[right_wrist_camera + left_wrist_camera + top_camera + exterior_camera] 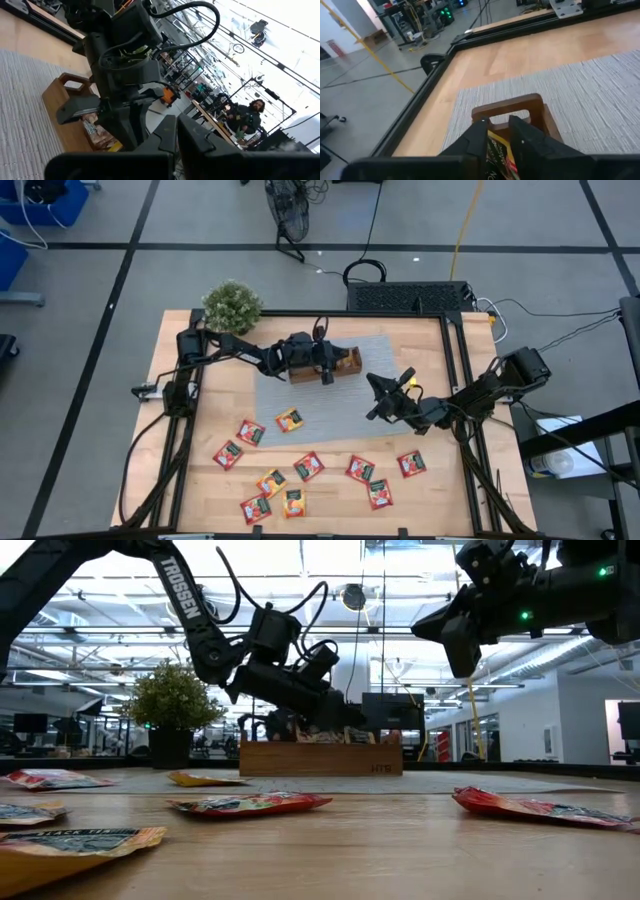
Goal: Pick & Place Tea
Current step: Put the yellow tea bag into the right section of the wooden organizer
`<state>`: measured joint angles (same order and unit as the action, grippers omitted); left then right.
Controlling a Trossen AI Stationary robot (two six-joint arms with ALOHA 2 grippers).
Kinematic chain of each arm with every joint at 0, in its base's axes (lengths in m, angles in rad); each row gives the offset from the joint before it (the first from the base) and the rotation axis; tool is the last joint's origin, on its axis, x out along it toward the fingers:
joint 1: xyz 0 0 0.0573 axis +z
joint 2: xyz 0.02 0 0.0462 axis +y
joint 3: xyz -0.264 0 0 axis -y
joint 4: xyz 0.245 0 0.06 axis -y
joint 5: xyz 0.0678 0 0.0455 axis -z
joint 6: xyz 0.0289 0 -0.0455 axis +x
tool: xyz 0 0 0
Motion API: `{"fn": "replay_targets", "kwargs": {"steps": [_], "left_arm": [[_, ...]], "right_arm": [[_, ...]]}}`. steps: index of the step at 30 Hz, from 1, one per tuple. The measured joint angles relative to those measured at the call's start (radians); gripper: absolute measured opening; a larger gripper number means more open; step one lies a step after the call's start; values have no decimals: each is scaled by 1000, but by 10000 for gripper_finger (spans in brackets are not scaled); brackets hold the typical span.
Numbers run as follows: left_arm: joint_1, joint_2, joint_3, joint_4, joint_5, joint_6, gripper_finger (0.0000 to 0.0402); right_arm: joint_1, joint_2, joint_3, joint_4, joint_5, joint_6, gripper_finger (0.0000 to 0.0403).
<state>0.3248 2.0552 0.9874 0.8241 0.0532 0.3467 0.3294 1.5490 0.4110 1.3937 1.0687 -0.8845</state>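
Several tea packets with red, green or orange wrappers lie flat on the near part of the wooden table. A brown wooden tray stands on a grey mat at the far middle, with packets inside it. My left gripper reaches level over the tray. Its fingers are slightly apart, and a green-and-red tea packet shows in the gap. My right gripper hangs shut above the mat, right of the tray, holding nothing. My left gripper has the tea packet's upper edge in the gap between its two fingers, over the tray's end compartment. The fingers come nearly level from the table's left side. Whether either finger touches the packet I cannot tell.
A potted plant stands at the far left corner. Black frame rails run along the table's sides. A person sits in the room beyond the table. Bare mat lies between the tray and the loose packets.
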Motion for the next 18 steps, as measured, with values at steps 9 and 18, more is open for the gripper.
{"fn": "replay_targets", "kwargs": {"steps": [9, 18], "left_arm": [[-47, -84, -1, 11, -8, 17, 124], [-131, -352, 0, -284, -76, -16, 127]], "right_arm": [[-1, 0, 0, -1, 0, 36, 6], [-60, 0, 6, -23, -116, 148, 3]]}}
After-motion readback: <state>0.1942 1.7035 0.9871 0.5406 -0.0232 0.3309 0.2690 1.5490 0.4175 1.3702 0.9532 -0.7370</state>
